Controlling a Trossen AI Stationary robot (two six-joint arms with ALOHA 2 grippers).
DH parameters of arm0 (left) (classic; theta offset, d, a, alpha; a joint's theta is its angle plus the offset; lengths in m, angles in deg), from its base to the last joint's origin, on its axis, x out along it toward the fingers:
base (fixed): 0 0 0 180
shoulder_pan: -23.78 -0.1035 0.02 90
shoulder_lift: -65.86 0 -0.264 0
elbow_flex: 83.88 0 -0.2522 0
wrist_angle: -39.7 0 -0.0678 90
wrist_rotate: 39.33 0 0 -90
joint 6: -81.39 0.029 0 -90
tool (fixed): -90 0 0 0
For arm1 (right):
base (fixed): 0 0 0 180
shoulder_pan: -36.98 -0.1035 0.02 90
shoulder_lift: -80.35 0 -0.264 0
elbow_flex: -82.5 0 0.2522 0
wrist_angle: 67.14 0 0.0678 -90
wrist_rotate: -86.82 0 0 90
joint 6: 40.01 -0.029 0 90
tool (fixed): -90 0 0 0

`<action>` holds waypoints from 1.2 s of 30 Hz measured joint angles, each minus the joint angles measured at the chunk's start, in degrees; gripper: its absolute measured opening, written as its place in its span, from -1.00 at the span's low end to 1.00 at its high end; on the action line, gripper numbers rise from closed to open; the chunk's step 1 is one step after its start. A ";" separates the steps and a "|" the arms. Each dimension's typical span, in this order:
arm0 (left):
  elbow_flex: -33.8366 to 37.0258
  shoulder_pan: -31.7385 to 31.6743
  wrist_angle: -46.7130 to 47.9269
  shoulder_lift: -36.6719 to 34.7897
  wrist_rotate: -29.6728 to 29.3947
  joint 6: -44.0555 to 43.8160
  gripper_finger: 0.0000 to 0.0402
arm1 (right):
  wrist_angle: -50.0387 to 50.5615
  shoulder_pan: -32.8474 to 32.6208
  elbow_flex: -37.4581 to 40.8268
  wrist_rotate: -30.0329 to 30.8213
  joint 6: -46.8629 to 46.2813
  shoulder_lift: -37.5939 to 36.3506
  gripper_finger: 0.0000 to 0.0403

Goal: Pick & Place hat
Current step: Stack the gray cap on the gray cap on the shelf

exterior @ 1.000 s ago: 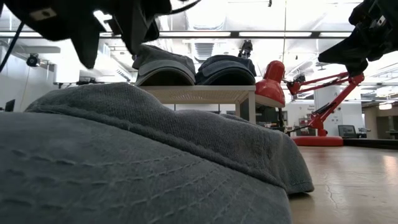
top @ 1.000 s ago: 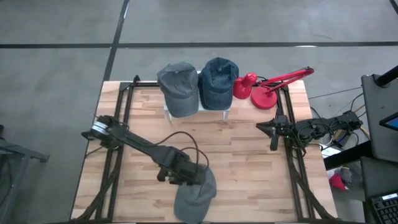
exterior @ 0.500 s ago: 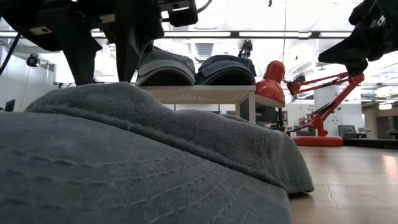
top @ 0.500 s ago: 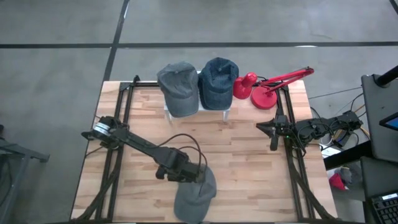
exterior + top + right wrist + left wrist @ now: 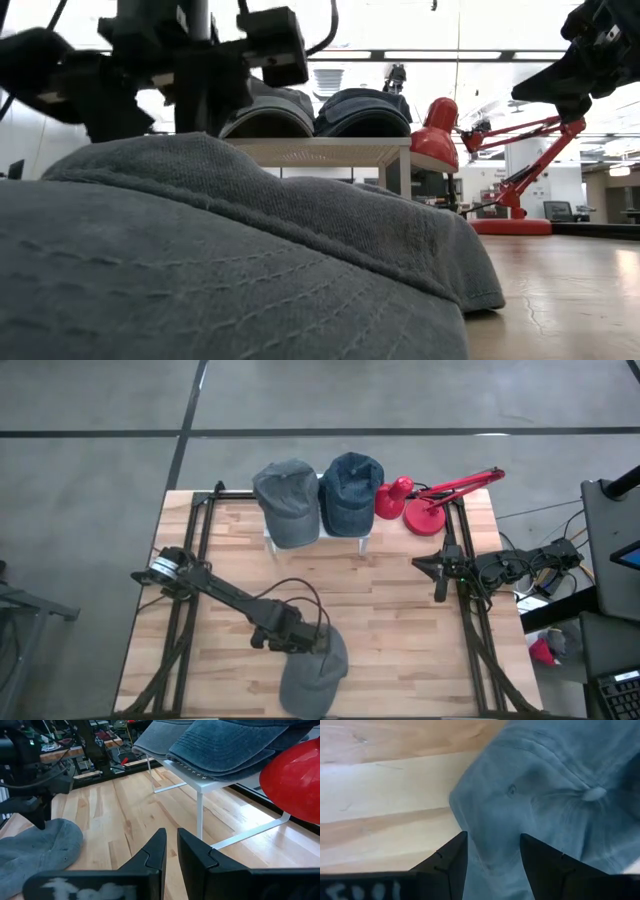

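A grey cap (image 5: 318, 678) lies crown up near the table's near edge and fills the low view (image 5: 250, 250). My left gripper (image 5: 300, 643) is open, pointing down at the side of the cap's crown (image 5: 545, 795). In the left wrist view (image 5: 492, 840) one fingertip is over the crown's edge beside the bare wood and the other over the crown. The cap's top button (image 5: 594, 794) lies off to one side of the fingers. My right gripper (image 5: 438, 582) waits shut at the table's right side, touching nothing. My left gripper comes at the grey cap from above, pointing down, with its open fingers (image 5: 455, 855) astride a strip of the crown near its edge (image 5: 490, 820). Whether the fingertips touch the cloth cannot be told. The cap rests flat on the table.
A white rack (image 5: 365, 542) at the far edge carries a grey cap (image 5: 287, 500) and a dark blue cap (image 5: 350, 490). A red desk lamp (image 5: 425, 515) stands to its right. Bare wood lies between the rack and the near cap.
My left gripper has come down toward the grey cap with its fingers open; in the low view it has dropped from well above the crown to just behind it. The cap has not moved.
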 joint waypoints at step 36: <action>11.37 0.07 -30.67 -1.29 -3.95 -1.64 -0.99 | -0.02 0.00 0.00 0.00 0.00 0.01 -0.79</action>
